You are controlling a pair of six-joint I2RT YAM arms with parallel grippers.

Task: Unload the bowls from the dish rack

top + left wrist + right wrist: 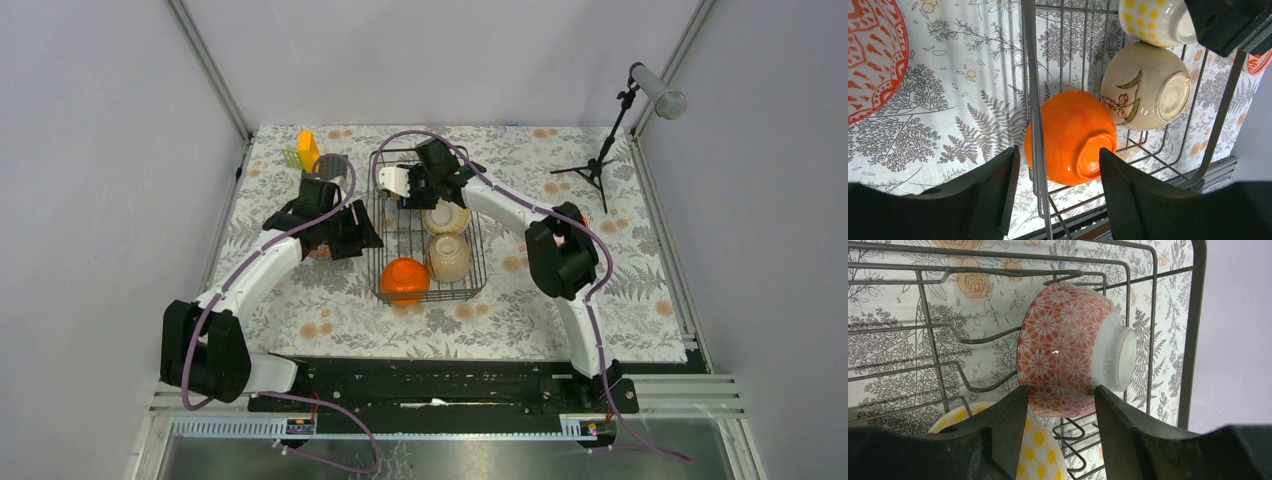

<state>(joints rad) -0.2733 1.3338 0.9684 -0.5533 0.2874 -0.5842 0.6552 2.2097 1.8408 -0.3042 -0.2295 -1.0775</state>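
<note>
My right gripper [1058, 399] is down in the far end of the rack [1193, 315]. Its fingers [1118, 430] sit either side of the floral bowl [1063, 340], which stands on edge in it. I read this as the pick in hand, since straddling the body lets the bowl lift straight out of the wires. The pads [1015, 410] look flush to it, but I cannot tell whether they are biting.

My left gripper [1058, 160] hangs part open and empty just outside the rack's left wall, near a red bowl [868, 55] already out on the table [948, 100]. I take it to be waiting its turn.

The orange bowl [1073, 137], leaf bowl [1143, 87] and dotted bowl [1155, 20] sit in the rack. The red bowl is cut off by the frame edge. From above, the right wrist hides the floral bowl entirely.
</note>
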